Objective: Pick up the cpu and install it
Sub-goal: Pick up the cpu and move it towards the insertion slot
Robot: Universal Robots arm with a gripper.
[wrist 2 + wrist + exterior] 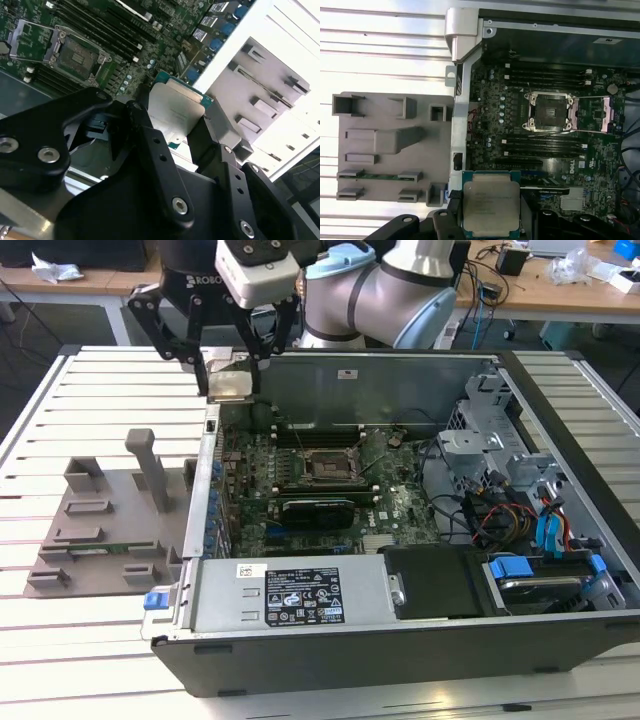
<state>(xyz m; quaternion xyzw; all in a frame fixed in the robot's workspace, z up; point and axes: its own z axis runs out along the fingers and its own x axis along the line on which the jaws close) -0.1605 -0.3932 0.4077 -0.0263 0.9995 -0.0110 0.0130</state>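
The cpu [229,381], a flat square chip with a silvery top and a green rim, hangs in the air over the case's back left corner in the exterior view. My gripper [232,375] is shut on it, one black finger on each side. Both wrist views show the cpu [175,106] [491,201] clamped between the fingers [142,125]. The open black cpu socket [328,468] [550,112] [75,52] sits in the middle of the green motherboard, apart from the chip, with its metal latch frame swung open.
The open computer case [300,600] lies on a white slatted table. A grey parts fixture [100,520] [385,145] stands outside the case wall at the exterior view's left. A long black card [318,510] lies near the socket; drive cages and cables [510,510] fill the right.
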